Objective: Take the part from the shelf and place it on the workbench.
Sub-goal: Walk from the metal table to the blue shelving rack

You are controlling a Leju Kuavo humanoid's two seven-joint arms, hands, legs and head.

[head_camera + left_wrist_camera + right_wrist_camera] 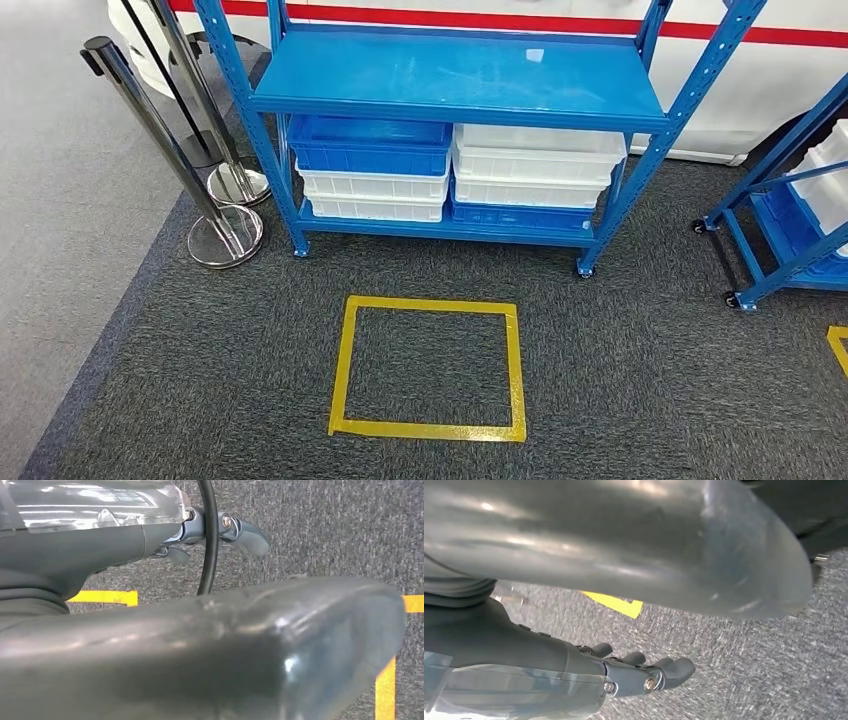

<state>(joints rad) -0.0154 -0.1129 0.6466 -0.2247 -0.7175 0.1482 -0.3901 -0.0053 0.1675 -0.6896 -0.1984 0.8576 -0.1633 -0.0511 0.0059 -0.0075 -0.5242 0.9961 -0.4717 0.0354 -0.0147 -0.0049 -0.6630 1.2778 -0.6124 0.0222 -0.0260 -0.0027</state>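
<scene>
Dark grey carpet (640, 380) with a yellow tape square (430, 368) marked in front of a blue shelf rack (455, 75). Left hand (215, 535) hangs over the carpet, fingers (252, 539) extended, nothing held. Right hand (644, 672) likewise, fingers (676, 670) slightly curled and apart, nothing in them. Thumbs blur large across both wrist views. Two stacks of bins on the lower shelf: two blue (370, 143), several white (538, 152), contents hidden; can't make out the part. Two chrome stanchions (225, 235) left; second rack (790, 215) cut off right.

Yellow tape square (428, 368), chrome stanchions (200, 170)
</scene>
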